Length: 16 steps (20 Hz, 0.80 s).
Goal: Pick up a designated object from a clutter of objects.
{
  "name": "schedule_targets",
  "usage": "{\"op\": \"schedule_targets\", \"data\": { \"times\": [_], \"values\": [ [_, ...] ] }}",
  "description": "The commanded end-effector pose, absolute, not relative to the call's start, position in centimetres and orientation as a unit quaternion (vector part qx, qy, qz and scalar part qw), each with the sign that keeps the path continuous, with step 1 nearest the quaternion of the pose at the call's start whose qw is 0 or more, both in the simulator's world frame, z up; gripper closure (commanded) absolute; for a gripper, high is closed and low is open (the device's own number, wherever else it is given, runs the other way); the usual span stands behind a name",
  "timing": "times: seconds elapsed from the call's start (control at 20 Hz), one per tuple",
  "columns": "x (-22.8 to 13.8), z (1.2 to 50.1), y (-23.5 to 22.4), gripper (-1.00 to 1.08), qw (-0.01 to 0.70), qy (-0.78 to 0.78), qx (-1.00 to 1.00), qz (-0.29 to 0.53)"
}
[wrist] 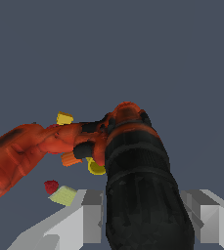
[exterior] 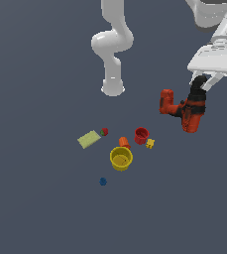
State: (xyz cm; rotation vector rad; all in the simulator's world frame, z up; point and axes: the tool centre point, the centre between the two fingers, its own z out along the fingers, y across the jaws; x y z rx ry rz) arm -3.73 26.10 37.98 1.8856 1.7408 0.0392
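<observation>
Surface was a flat, plain dark grey-blue floor (exterior: 35, 213), no walls or room edges visible. Gripper (exterior: 202, 85) clamped on the black chuck end of the drill (exterior: 184, 109), held in the air, well apart from the clutter below. Drill's body ran roughly vertical under the gripper; its red-orange handle stuck out sideways twd the exterior view's left. Beneath lay yellow cup (exterior: 121, 158), red cup (exterior: 141, 135), orange cylinder (exterior: 124, 143), yellow block (exterior: 150, 144), green card (exterior: 88, 139), berry (exterior: 104, 131), blue ball (exterior: 103, 181).
</observation>
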Motion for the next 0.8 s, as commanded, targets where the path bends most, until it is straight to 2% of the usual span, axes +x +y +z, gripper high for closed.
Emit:
{"op": "schedule_targets", "data": {
  "times": [0.0,0.4,0.75],
  "values": [
    [-4.3,40.1,25.4,1.08,0.284,0.650,0.705,0.019],
    [-5.8,44.1,23.8,1.08,0.284,0.650,0.705,0.019],
    [-5.8,44.5,23.7,1.08,0.285,0.649,0.705,0.019]
  ]
}}
